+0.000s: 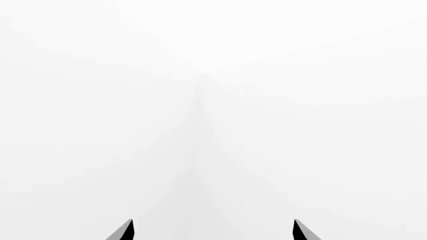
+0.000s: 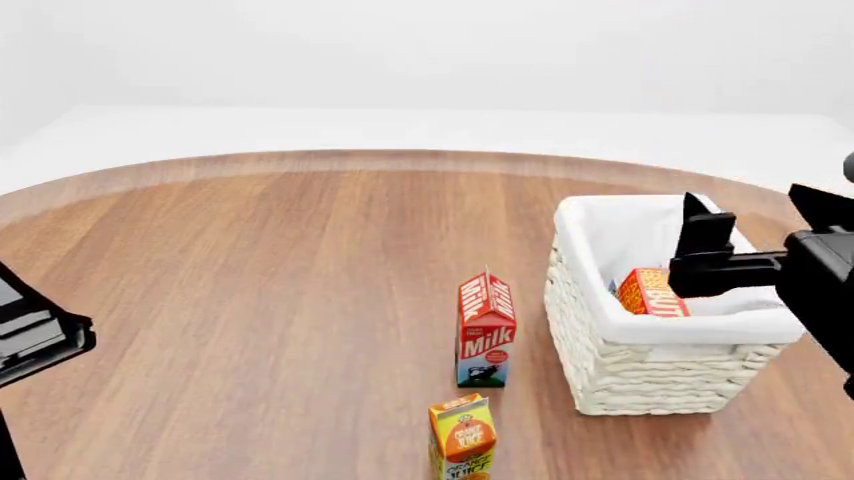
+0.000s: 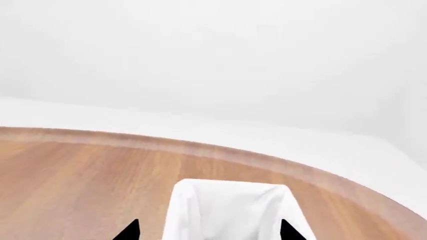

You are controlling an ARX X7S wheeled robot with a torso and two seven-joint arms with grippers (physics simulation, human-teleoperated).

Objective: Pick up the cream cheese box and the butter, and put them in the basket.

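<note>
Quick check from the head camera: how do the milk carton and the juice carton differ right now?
The milk carton is red and white; the juice carton is orange and yellow. The milk carton looks taller, while the juice carton is cut off by the picture's lower edge. The milk carton stands nearer the basket; the juice carton stands nearer the robot. Both are upright on the wooden table, outside the basket.

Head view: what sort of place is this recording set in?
Likely a bare simulated tabletop scene, not a real room: a round wooden table against blank white surroundings, holding only grocery cartons, a milk carton and orange juice carton, beside a lined basket.
</note>
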